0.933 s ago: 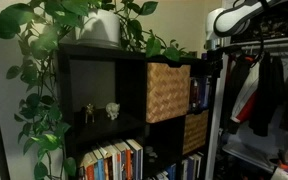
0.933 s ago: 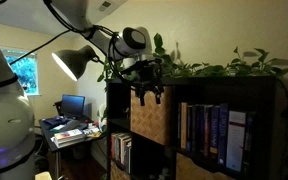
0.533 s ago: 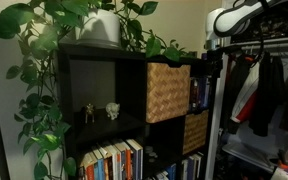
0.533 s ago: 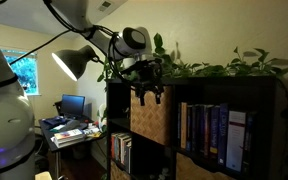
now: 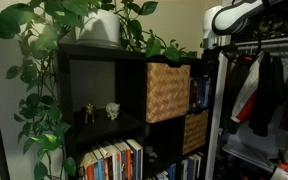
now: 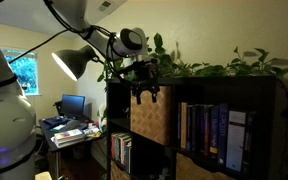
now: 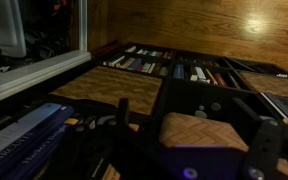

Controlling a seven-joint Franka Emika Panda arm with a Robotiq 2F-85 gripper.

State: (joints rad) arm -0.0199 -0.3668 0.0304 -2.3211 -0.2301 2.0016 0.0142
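The dark, boxy cube shelf point(image 5: 94, 50) bore leafy trailing plants point(image 5: 34, 40) on its top. A square woven wicker basket point(image 6: 149, 120) filled an upper cubby of the shelf. The end effector point(image 6: 146, 96) hung before the shelf's top edge, just above the basket, jaws spread wide, empty.

Dark shelf point(image 5: 99, 51): woven basket point(image 5: 167, 92) in upper cube; two figurines point(image 5: 100, 112) in neighbouring cube; books point(image 5: 112, 160) below; plant point(image 5: 14, 22) on top.

Trailing plant point(image 5: 46, 38), figurines point(image 5: 112, 110), books point(image 5: 114, 160)
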